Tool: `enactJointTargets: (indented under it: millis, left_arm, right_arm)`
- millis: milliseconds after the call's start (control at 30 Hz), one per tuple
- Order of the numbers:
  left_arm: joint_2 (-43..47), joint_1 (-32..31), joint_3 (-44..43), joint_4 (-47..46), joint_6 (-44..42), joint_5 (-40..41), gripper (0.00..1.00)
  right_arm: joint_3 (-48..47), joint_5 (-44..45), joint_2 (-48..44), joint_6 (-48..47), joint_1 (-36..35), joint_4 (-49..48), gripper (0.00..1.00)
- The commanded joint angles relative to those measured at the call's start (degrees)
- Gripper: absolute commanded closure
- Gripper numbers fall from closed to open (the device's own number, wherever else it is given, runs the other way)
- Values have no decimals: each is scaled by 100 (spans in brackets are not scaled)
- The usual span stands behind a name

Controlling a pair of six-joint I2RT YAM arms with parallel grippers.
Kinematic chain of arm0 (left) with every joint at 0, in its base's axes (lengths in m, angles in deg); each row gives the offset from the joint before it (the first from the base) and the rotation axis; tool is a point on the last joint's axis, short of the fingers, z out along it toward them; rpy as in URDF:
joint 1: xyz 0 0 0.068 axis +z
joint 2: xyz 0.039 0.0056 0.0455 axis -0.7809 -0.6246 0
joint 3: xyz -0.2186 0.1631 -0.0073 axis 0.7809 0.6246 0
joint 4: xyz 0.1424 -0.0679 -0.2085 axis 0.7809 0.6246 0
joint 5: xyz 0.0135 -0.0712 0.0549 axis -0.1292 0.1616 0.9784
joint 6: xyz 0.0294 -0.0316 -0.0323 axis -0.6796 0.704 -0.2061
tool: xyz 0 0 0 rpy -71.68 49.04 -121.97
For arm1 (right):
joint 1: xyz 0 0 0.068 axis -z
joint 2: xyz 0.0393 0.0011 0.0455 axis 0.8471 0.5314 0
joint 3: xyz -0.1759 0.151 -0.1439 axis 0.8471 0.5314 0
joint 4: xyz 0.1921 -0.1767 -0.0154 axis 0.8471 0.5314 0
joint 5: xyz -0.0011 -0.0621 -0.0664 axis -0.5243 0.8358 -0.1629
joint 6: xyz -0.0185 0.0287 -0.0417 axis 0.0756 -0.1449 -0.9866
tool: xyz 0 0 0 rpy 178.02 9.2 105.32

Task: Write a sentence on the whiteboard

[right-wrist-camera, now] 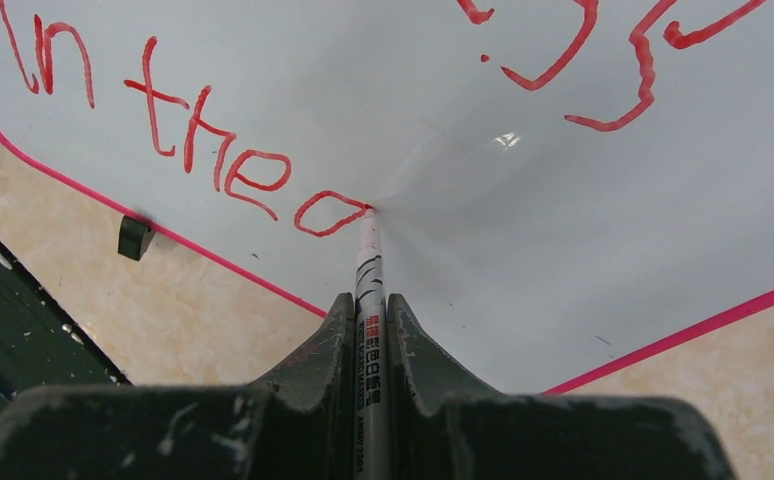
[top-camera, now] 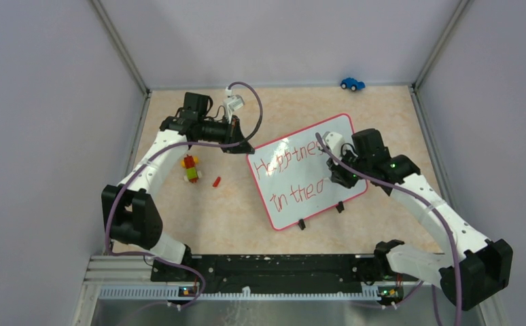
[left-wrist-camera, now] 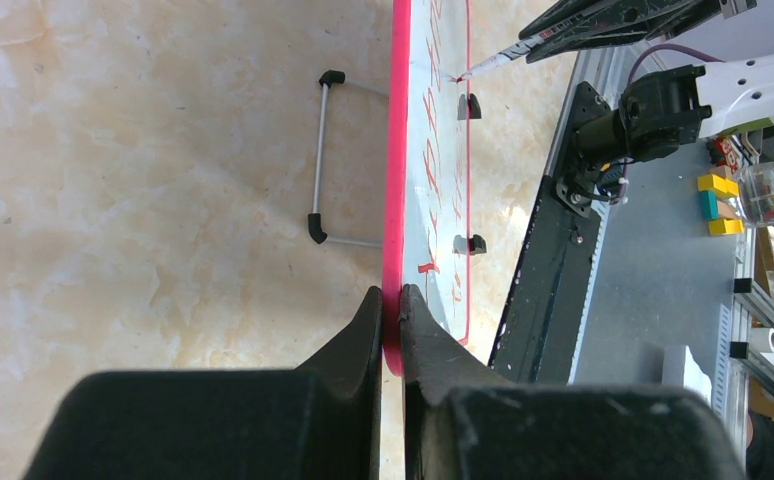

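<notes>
- Where the table [top-camera: 247, 204] spreads out on the left of the top view, two small loose things lie near each other. One is a stacked block toy [top-camera: 191, 168] in red, yellow and green. The other is a red piece [top-camera: 216, 181] just to its right, not touching it.
- One left pincer [left-wrist-camera: 391, 292] is clenched on the pink-red frame at the whiteboard's left short edge, with a finger on each face.
- One whiteboard [top-camera: 294, 212] stands mid-table on two black feet [top-camera: 302, 224] under its near long edge, with one wire prop [left-wrist-camera: 320, 160] behind it. Its long axis runs left to right, the right end swung farther away. The written face is turned toward the table's near edge.
- One sentence [top-camera: 281, 165] in red runs along that axis in two lines. The upper line shows "Happines" before the right arm [top-camera: 423, 197] hides the rest. The lower line reads "in the" plus a round letter.
- One marker [right-wrist-camera: 368, 250] points away from its holder, its tip touching the board at that round letter.
- One right pincer [right-wrist-camera: 368, 305] grasps the marker's barrel between both fingers.
- One blue toy car [top-camera: 352, 83] sits by the far wall, well apart from the board.
</notes>
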Motion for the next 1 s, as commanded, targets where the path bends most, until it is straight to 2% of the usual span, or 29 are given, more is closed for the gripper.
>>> enactJointTargets:
  millis: [0, 433, 967]
  left_arm:
    - [-234, -215, 275, 333, -232, 201, 100]
    - [-265, -222, 264, 324, -215, 201, 100]
    - [-245, -220, 222, 368, -218, 199, 100]
  right_arm:
    - [-148, -99, 29, -51, 59, -146, 100]
    - [482, -115, -159, -189, 59, 3, 100]
    - [-233, -81, -384, -306, 188, 268, 100]
